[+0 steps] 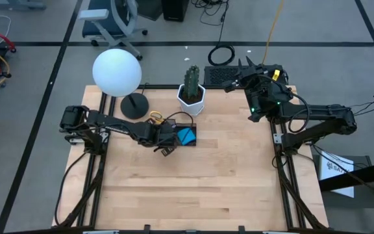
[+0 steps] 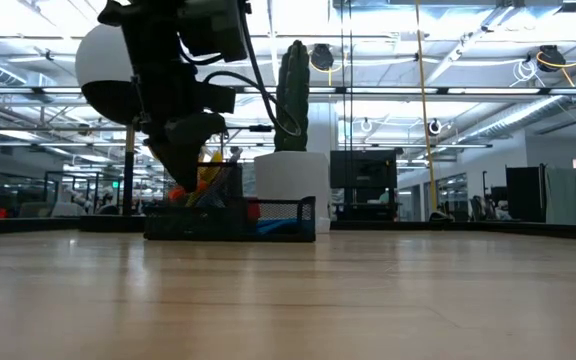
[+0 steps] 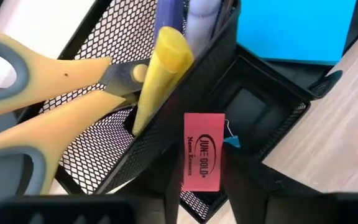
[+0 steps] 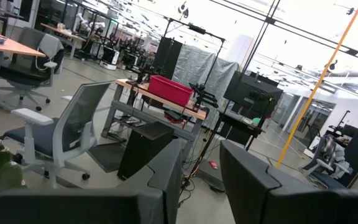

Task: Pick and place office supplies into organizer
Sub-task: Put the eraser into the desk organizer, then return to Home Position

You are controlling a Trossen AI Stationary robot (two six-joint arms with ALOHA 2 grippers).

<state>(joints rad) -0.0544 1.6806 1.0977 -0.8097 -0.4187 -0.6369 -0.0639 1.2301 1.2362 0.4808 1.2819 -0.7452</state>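
- Over the black mesh organizer (image 1: 182, 133), near the middle of the table's far half, the left gripper (image 3: 202, 186) hangs with its two dark fingers (image 3: 253, 186) parted and a red-pink eraser (image 3: 202, 151) standing upright between them; whether the pads press on the eraser or have let it go cannot be told.
- Just past the eraser, in the left wrist view, sits a small low compartment of the organizer with a bit of blue showing at its edge.
- Beside that, the tall mesh cup holds a yellow marker (image 3: 160, 71), leaning, and pale purple pens (image 3: 199, 25) next to it.
- Yellow-handled scissors (image 3: 48, 106) stand in the same cup with their handles up; from above, the handles (image 1: 155, 118) show at the organizer's left end.
- A blue sticky-note pad (image 1: 186, 135) lies flat in the organizer's wide section, on the side away from the scissors.
- Behind the organizer stands a white hexagonal pot with a cactus (image 1: 191, 91), and to its left a lamp with a white globe (image 1: 117, 71) on a round black base.
- The right gripper (image 4: 201, 180) waits raised at the table's far right corner, fingers apart and holding nothing, pointed out at the room.
- A wooden table (image 1: 193, 188) carries everything.
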